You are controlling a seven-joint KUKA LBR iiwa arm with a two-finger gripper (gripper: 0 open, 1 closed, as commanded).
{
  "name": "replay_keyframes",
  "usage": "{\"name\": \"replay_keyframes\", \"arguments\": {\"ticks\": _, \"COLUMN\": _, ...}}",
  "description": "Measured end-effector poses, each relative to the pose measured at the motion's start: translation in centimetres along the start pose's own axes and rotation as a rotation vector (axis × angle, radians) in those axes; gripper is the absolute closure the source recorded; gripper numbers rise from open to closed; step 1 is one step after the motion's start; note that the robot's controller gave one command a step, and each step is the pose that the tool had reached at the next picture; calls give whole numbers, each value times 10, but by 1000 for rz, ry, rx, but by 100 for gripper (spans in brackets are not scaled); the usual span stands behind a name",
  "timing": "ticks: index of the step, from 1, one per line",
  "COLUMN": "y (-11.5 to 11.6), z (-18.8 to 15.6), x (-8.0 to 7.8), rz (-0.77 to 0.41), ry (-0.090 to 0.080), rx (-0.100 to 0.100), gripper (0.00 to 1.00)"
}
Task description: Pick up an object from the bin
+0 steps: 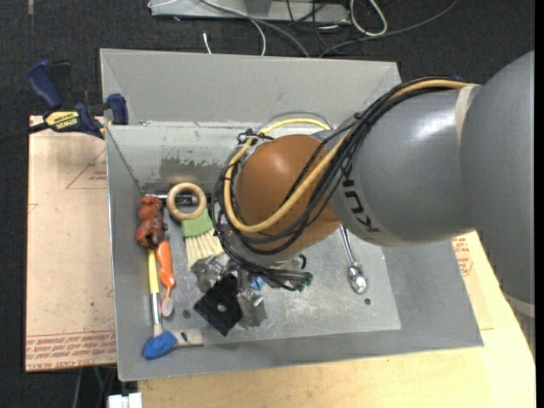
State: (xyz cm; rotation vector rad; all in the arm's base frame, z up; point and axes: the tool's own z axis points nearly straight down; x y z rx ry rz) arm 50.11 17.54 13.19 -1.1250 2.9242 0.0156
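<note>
Amid dark carpet, the grey metal bin [378,311] has a dull, scuffed bottom. The gripper [231,289] hangs low, front-left of centre, just above a flat black square [219,306]; whether it is clenched or released cannot be told. Nearby lie a shiny steel spoon [355,277] and a round tape roll [187,201].

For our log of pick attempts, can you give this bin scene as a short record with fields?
bin: grey metal bin, things mostly at its left
arm: gripper low over the floor, left of middle
nearest: black square piece, pale brush
left side: tape roll, brown figure, blue piece
right: metal spoon, apart from the rest
held: cannot tell
</note>
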Motion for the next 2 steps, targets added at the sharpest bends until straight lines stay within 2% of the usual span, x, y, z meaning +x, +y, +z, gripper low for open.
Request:
{"name": "replay_keyframes", "arguments": {"ticks": 1, "y": -1, "z": -26, "x": -2, "rz": 1, "ry": -7, "rx": 3, "gripper": 100}}
{"name": "replay_keyframes", "arguments": {"ticks": 2, "y": -1, "z": -35, "x": -2, "rz": 1, "ry": -6, "rx": 3, "gripper": 100}}
